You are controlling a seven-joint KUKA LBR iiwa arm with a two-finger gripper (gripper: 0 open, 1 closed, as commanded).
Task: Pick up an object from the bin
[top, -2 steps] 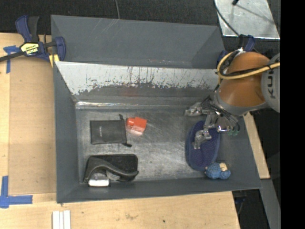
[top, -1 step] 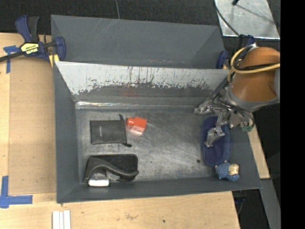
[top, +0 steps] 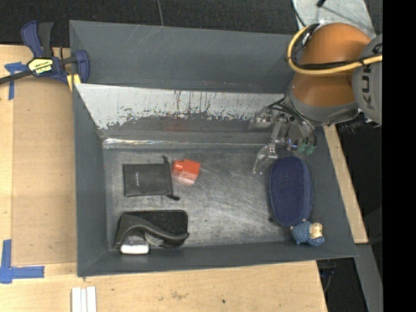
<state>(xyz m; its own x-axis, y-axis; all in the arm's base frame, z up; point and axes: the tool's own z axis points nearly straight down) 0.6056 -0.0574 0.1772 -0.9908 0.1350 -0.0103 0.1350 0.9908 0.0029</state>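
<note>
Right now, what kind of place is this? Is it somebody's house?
Probably a robot lab, not a home. A robot arm reaches into a grey metal bin of loose odds and ends: a blue pouch, an orange block, a black wallet.

Arm [top: 368, 86] in from right; orange wrist cover [top: 328, 67] up top; pincer [top: 276, 149] angled down-left.

You're looking at a robot lab cell: scuffed grey metal bin [top: 195, 51] of loose items, arm's orange cover [top: 328, 64] at its far-right corner.
</note>
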